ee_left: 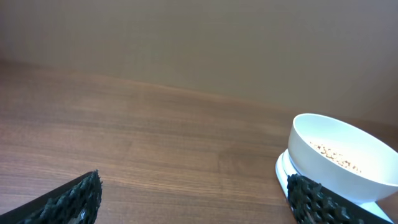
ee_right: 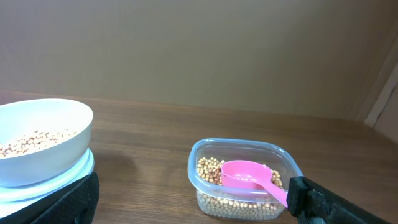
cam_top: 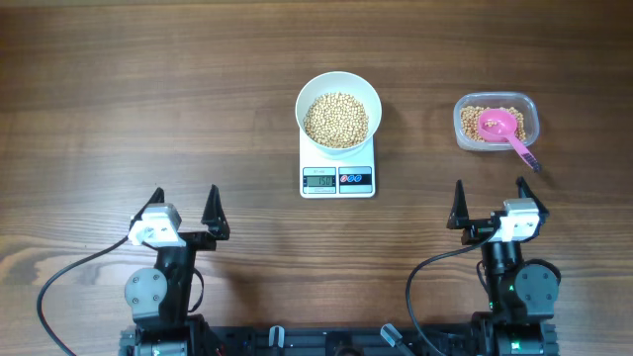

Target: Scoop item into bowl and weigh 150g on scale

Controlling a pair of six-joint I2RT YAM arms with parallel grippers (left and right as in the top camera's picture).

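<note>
The bowl point(cam_top: 308, 97) of beans point(cam_top: 335, 119) sits on the scale point(cam_top: 336, 179) mid-table point(cam_top: 148, 99), and well to its right a container point(cam_top: 461, 111) holds more beans and a scoop point(cam_top: 499, 125).

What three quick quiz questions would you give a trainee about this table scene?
1. True or false: the bowl of beans sits on the scale.
2. Where is the pink scoop? A in the bowl; B in the clear container; C beside the scale.
3. Fill in: the jaws of the left gripper and right gripper stand ____.
Key: 1 true; 2 B; 3 open.
</note>
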